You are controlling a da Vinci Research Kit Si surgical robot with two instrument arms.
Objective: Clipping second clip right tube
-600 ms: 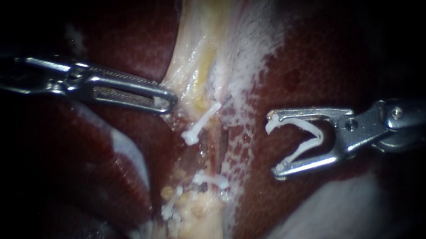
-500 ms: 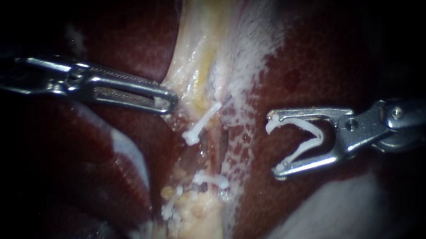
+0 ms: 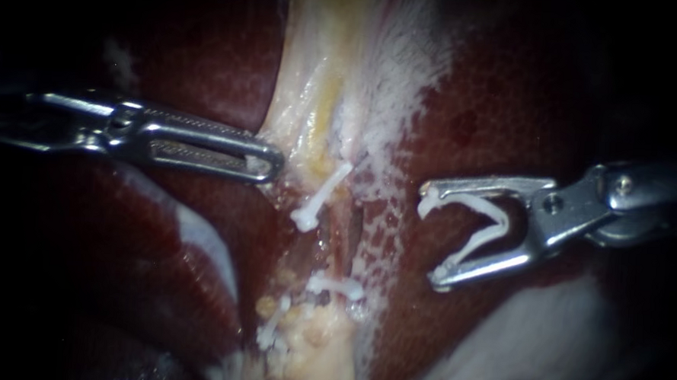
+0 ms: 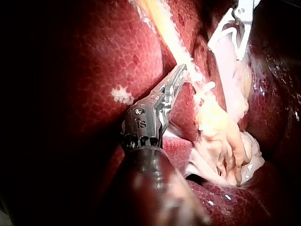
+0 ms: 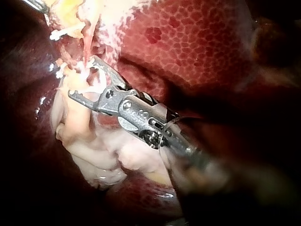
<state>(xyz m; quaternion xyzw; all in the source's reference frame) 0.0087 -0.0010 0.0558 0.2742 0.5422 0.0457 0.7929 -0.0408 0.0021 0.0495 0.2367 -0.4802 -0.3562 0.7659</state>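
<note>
Dark red liver [image 3: 503,90] framed the field. Below a placed clip [image 3: 319,197], the right tube [image 3: 350,230] ran thin. It was likely soft, slick and easily torn, best straddled, not pulled. Well apart, the right instrument [image 3: 432,234] held a white clip [image 3: 474,226] spread wide in its jaws. The left instrument [image 3: 267,164], jaws together, touched pale tissue [image 3: 311,128].

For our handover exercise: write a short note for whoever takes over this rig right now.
Left instrument: jaws shut on the pale tissue at its edge.
Right instrument: jaws hold an open clip, over the liver, clear of the tube.
Done: three seated: upper clip, middle clip, lower clip.
Left: carry the open clip around the tube and close it; which tube is the right one I cannot tell.
</note>
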